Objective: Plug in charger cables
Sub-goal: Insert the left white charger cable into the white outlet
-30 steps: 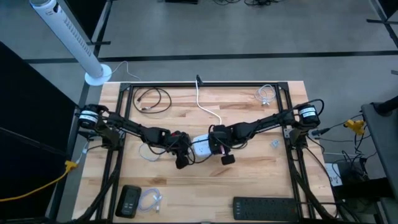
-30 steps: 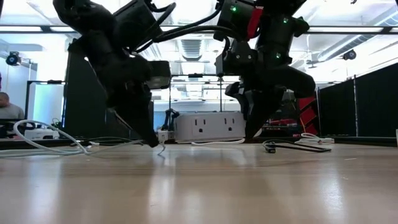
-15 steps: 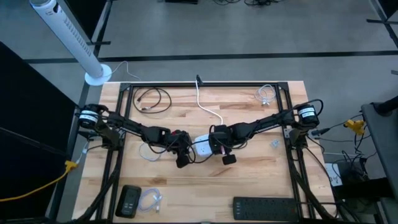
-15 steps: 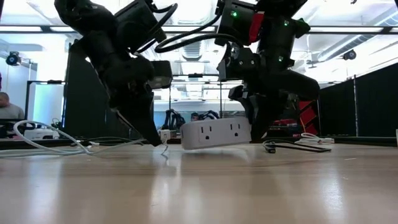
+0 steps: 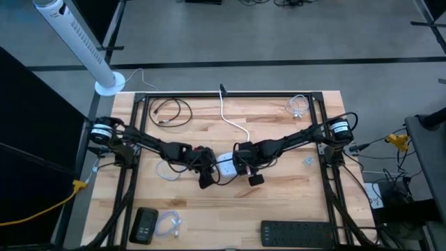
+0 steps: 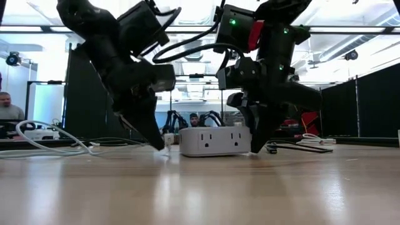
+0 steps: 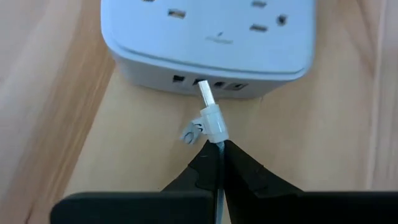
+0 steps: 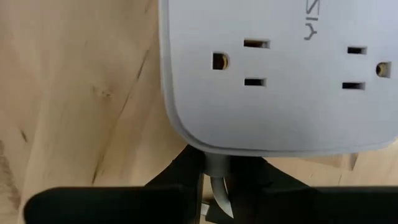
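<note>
A square white socket cube [image 5: 224, 164] lies flat mid-table, its thick white cord [image 5: 224, 111] running to the far edge. My left gripper [image 7: 219, 146] is shut on a thin white charger cable. That cable's plug [image 7: 211, 118] points at a row of small ports [image 7: 205, 81] on the cube's side, with its metal tip at one port's mouth. My right gripper [image 8: 214, 163] is shut at the cube's opposite side. In the low view the left gripper [image 6: 159, 145] and the right gripper [image 6: 256, 147] flank the cube [image 6: 215, 140]. My left gripper pinches the white cable [image 7: 220, 149] just behind its plug, between both fingertips [image 7: 202, 167]. The fingers slant down from the table's left and lie along the cable. The plug sticks out ahead of the fingers, just above the table. My right gripper pinches the thick white cord [image 8: 216, 169] where it leaves the cube's edge, slanting down from the table's right. The cube rests flat on the table against the fingertips [image 8: 186, 163].
A black cable coil [image 5: 171, 111] lies far left and a white coil [image 5: 298, 106] far right. Near left are a black device [image 5: 145, 224] and another white coil [image 5: 168, 224]. A long black power strip [image 5: 296, 233] lies at the near right edge.
The right gripper has lowered the socket cube onto the table. The cube tipped up on one side midway and now lies flat. The left gripper has stayed shut on its cable, almost still.
</note>
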Controlling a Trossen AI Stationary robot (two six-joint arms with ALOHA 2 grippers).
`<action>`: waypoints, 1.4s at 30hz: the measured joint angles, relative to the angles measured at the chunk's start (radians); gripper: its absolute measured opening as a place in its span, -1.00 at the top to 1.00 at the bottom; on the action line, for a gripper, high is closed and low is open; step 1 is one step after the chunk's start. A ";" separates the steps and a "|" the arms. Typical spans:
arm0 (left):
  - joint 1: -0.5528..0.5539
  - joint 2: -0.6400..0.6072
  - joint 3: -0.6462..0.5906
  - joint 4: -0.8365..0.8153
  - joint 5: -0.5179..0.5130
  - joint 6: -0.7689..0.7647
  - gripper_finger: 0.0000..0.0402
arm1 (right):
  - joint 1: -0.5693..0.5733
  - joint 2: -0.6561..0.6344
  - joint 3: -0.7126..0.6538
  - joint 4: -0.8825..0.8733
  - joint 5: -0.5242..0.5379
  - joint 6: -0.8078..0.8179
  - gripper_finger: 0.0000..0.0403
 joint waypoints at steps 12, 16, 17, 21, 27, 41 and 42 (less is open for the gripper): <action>0.002 0.019 0.002 0.002 0.008 0.018 1.00 | 0.005 0.004 0.000 -0.002 0.000 -0.032 0.83; 0.003 0.019 0.032 -0.043 0.018 0.028 1.00 | 0.005 0.004 0.000 -0.001 0.000 -0.032 0.83; 0.003 0.019 0.039 -0.052 0.021 0.033 1.00 | 0.005 0.004 0.000 -0.001 0.000 -0.032 0.83; 0.003 0.019 0.053 -0.063 0.031 0.053 1.00 | 0.005 0.004 0.000 -0.001 0.000 -0.032 0.83; 0.003 0.019 0.054 -0.071 0.039 0.067 1.00 | 0.005 0.004 0.000 0.009 0.000 -0.028 0.83; 0.015 0.018 0.054 -0.073 0.021 0.143 1.00 | 0.006 0.004 0.000 0.010 0.000 -0.024 0.83; 0.017 0.018 0.054 -0.073 0.021 0.159 1.00 | 0.006 0.004 0.000 0.010 0.000 -0.025 0.83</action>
